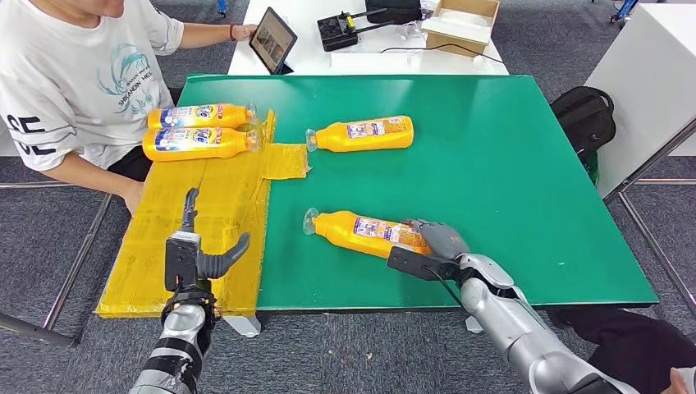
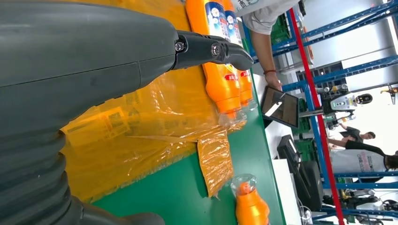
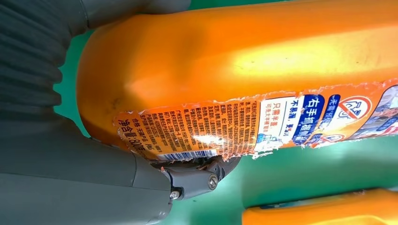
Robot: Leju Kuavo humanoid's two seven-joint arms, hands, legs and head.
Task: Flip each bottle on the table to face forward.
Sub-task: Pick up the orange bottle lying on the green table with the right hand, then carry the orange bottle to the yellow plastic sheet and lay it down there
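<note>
Right robot hand [image 1: 437,240] grips the base of the nearest orange bottle [image 1: 365,234] lying on the green surface [image 1: 509,180]; left robot hand [image 1: 197,254] hovers spread, holding nothing.

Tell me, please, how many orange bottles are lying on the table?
4: two side by side on the yellow sheet, one mid-table, one near the front edge under the right hand.

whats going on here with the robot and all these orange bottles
The robot's right hand is wrapped around the base of the nearest orange bottle, which lies on the green table with its back label up. Its left hand hovers open over the yellow plastic sheet. Two more bottles lie on that sheet beside a seated person, and a fourth bottle lies mid-table.
</note>
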